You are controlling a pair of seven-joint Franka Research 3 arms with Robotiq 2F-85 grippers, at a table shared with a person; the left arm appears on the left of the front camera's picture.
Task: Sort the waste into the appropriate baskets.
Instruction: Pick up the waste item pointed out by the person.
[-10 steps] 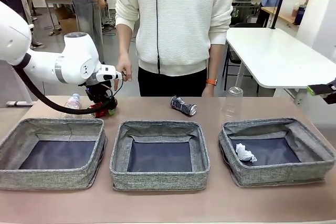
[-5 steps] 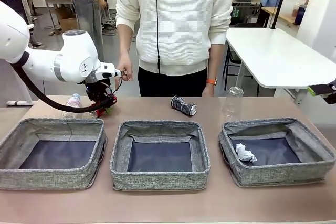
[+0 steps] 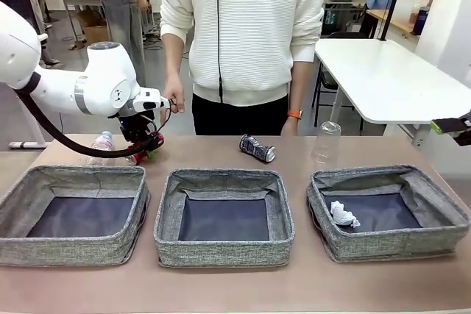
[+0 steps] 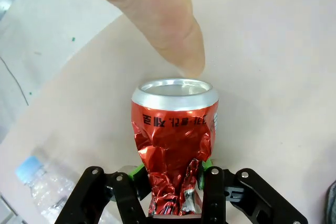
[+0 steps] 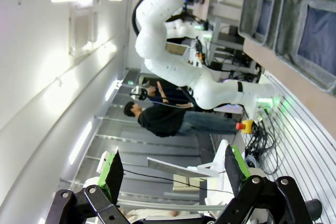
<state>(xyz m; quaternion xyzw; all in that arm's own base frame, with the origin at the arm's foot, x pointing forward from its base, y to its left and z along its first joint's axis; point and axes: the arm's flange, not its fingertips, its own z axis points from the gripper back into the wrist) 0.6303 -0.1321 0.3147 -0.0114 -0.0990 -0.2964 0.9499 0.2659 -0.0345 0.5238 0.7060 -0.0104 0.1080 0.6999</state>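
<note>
The left arm's jaws are pinching the crushed red can [image 4: 173, 145] at its crumpled lower end, green pads pressed into the dented waist from both sides. The can's long axis runs straight out along the fingers, its intact silver rim pointing away from the wrist. A person's fingertip [image 4: 170, 30] sits just past that rim, and I cannot tell whether it touches. In the front view the grip is low over the counter [image 3: 294, 154] near its far left edge, just behind the far right corner of the left basket [image 3: 73, 173]. The far left corner of the middle basket [image 3: 221, 176] is only a little farther to the right. The coming move likely turns on that: both baskets lie on the near side of the can, so the can has to be lifted and brought back over a soft rim. The right basket [image 3: 383, 174], holding a paper wad [image 3: 343, 215], is well apart. The right arm's jaws are spread wide with nothing between them, off the counter's right edge, so the left arm is clearly the nearer one.
</note>
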